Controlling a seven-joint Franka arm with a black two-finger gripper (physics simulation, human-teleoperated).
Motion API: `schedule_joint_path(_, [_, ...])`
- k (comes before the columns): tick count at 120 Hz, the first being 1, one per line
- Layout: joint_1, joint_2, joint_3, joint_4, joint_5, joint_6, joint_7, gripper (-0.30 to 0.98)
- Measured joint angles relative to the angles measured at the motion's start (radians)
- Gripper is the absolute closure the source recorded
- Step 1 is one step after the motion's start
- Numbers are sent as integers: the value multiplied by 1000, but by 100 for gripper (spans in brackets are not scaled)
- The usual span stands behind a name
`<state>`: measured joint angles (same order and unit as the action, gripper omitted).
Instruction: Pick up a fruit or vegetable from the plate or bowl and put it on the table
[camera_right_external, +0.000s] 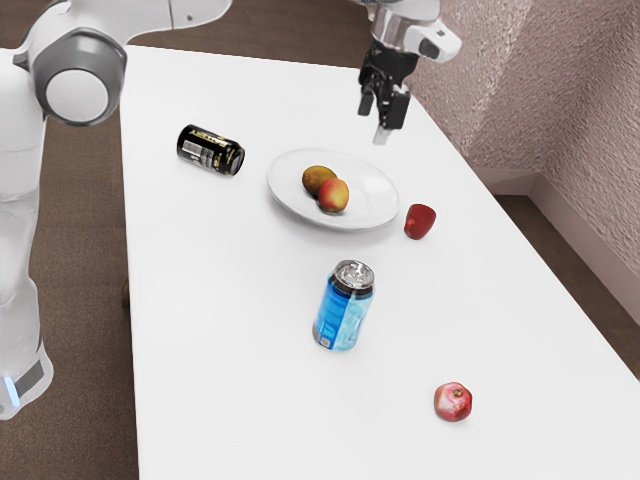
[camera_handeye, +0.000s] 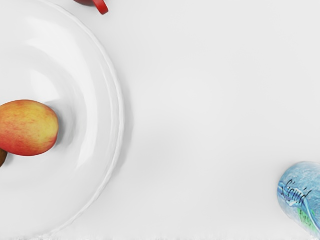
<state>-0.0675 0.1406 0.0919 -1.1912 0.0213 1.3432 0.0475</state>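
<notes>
Presently, find the black gripper (camera_right_external: 383, 118) raised off the table (camera_right_external: 220, 350), drawn past the rim of the plate in the exterior view. Cannot establish from either view whether spread or closed up; record as undetermined. Note the white plate (camera_right_external: 290, 207) resting on the table, with both candidate pieces of produce inside: a red-and-yellow fruit (camera_right_external: 334, 196) and, right beside, a brownish fruit (camera_right_external: 317, 178). Find the red-and-yellow fruit also in the wrist view, in the plate's shallow middle. Log a red mug (camera_right_external: 419, 222) near the plate's rim, toward the exterior view's right, with a handle visible in the wrist view. Log a black can (camera_right_external: 211, 150) lying on its side, toward the exterior view's left of the plate. Farther out, note a blue can (camera_right_external: 343, 310) standing upright. Lastly, record a small reddish round fruit (camera_right_external: 453, 401) directly on the table, well apart from the plate.
</notes>
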Motion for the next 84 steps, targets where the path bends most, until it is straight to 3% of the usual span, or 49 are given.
schedule_joint_path(26, [2,5,2,-3,21,-35,0,0])
schedule_joint_path(46, [61,8,3,-57,38,-37,22,0])
schedule_joint_path(62, [68,-17,11,-149,40,21,131,0])
schedule_joint_path(84, [100,-35,43,-157,31,26,395,0])
